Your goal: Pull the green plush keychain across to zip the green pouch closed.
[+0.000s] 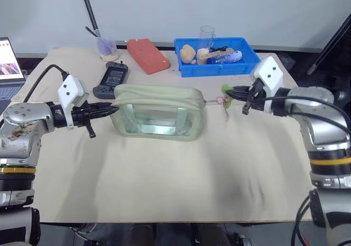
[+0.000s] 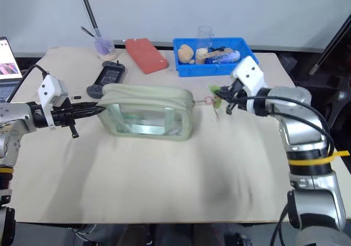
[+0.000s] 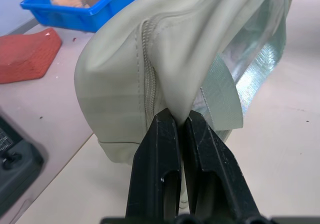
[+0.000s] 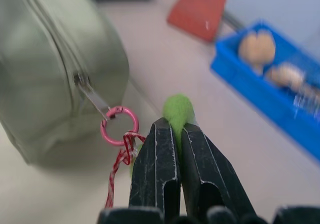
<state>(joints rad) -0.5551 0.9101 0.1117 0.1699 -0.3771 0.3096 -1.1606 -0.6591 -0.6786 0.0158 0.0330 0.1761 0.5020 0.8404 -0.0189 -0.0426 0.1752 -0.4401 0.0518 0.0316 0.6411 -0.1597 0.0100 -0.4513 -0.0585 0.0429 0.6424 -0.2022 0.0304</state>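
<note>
Far left: laptop (image 1: 8, 65) at the table (image 1: 164, 191) edge. Next, left gripper (image 1: 112, 110), black fingers (image 3: 160, 164) pressed tight together on a fold of fabric at the left end of the green pouch (image 1: 159, 114), just beside the zipper track. Behind that hand, a dark handheld device (image 1: 111, 79) lying flat, and a clear cup (image 1: 107, 47) farther back. Pouch itself: boxy, pale sage fabric over the top, clear window sides with a shiny glint inside, sitting upright mid-table, stretched between the two grippers. Zipper teeth meeting along the whole top seam, slider pulled up at the right end. Behind the pouch, a flat red case (image 1: 148, 55). Off the slider, a metal pull hooked to a pink ring (image 4: 119, 125), with red-and-white cord hanging from it. Just right of the pouch's end, clear of the fabric, the green plush keychain (image 4: 178, 111): fuzzy, bright lime, rounded tip poking out past the fingertips. Right gripper (image 1: 237, 96) clamped narrow on the plush, pointing back toward the pouch. Behind, a blue tray (image 1: 216, 65) with small items and a clear glass (image 1: 207, 37).
</note>
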